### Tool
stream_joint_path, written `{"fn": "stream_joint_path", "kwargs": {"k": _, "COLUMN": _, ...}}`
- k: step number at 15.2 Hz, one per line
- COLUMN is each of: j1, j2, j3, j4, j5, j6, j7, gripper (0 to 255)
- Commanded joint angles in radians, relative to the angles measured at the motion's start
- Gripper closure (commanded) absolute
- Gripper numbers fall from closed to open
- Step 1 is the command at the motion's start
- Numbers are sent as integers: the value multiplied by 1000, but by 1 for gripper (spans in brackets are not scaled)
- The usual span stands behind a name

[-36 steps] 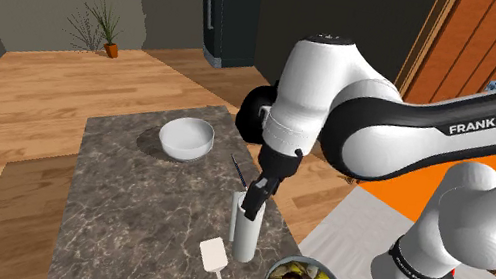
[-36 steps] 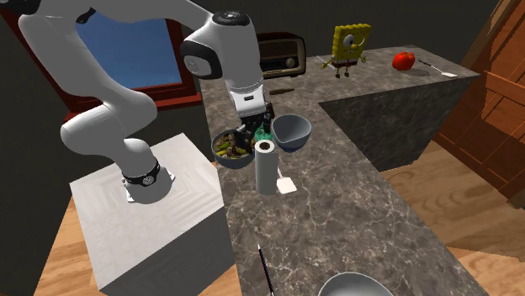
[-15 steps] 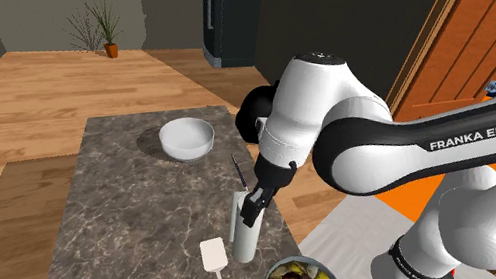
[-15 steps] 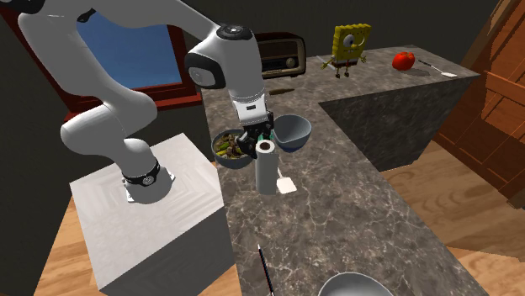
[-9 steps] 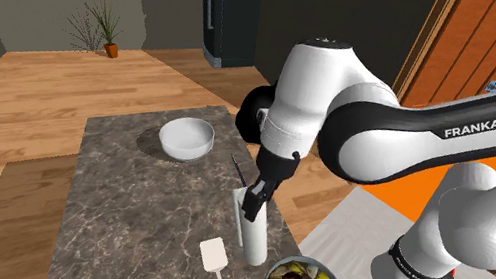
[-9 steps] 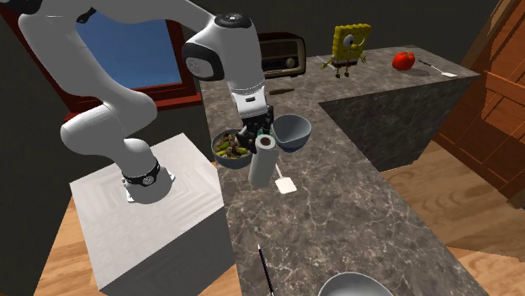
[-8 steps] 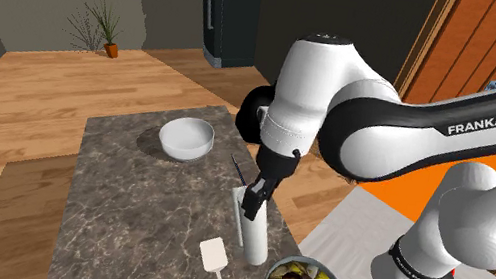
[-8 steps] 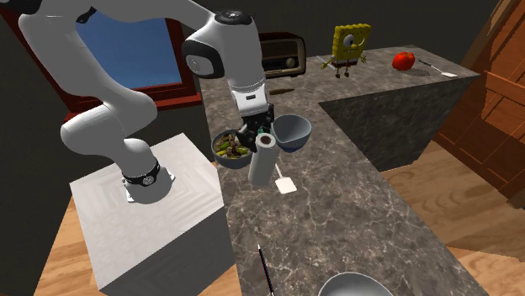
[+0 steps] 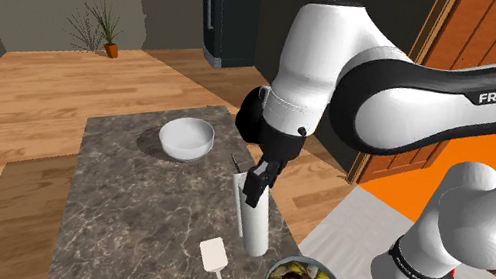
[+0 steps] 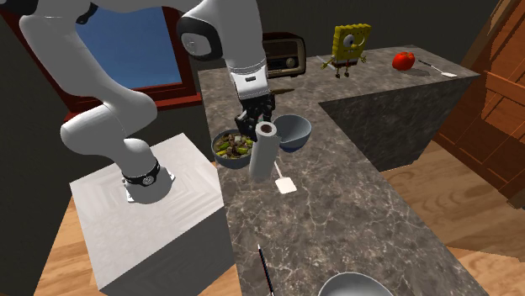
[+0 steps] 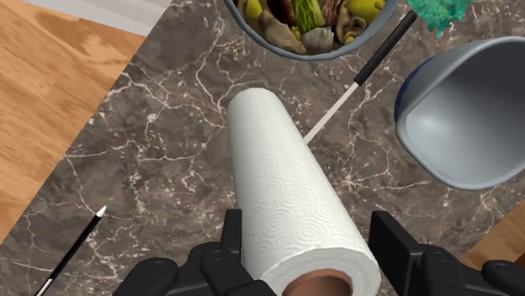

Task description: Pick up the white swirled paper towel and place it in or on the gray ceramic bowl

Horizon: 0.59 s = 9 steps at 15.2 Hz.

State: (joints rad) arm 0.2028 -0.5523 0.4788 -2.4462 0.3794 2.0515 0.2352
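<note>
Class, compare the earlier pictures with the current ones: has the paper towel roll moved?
Yes. The paper towel roll, clasped by the claw, has risen and tilted, away from the spatula lying on the counter.

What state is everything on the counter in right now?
paper towel roll, tilted, clasped at its top end.
end effector, shut on the paper towel roll.
pale grey bowl, upright, empty.
blue-grey bowl, upright, empty.
food bowl, upright, full of mixed food.
spatula, lying flat.
</note>
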Motion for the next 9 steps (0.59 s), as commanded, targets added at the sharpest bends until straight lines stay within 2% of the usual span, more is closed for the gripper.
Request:
{"fn": "stream_joint_path", "kwargs": {"k": 1, "j1": -1, "j2": -10, "j3": -9, "j4": 20, "j5": -5, "j6": -30, "j7": 1, "gripper": 255}}
{"fn": "stream_joint_path", "kwargs": {"k": 9, "j1": -8, "j2": -23, "j3": -32, "j4": 115, "j5": -25, "j6": -139, "j7": 15, "gripper": 255}}
